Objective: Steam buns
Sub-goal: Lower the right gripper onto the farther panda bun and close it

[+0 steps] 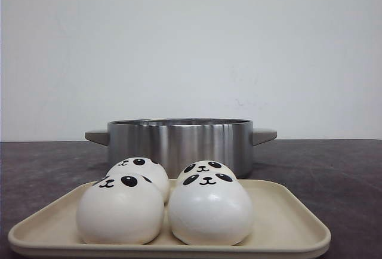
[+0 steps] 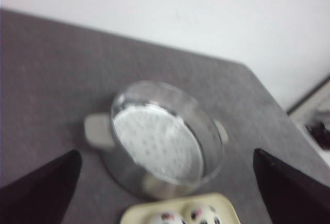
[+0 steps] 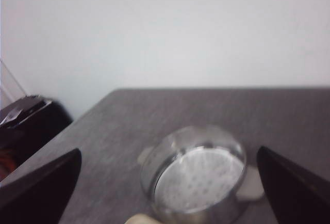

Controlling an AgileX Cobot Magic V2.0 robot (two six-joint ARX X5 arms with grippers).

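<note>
both pincers [image 2: 165, 193] [image 3: 165, 193] gape wide, empty; grip one of the buns [image 1: 210, 210] softly, then lift it clear into the steamer pot [image 1: 180, 141].

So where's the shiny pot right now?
In the front view, the steel pot sits mid-table, right behind the beige tray holding the four panda buns.

We see a brushed, shiny metal pot [image 1: 179, 142] with matt grey handles, smooth glossy white buns [image 1: 209, 211], a matt beige plastic-looking tray [image 1: 292, 223], and a dull, slightly rough grey table [image 1: 340, 169].
</note>
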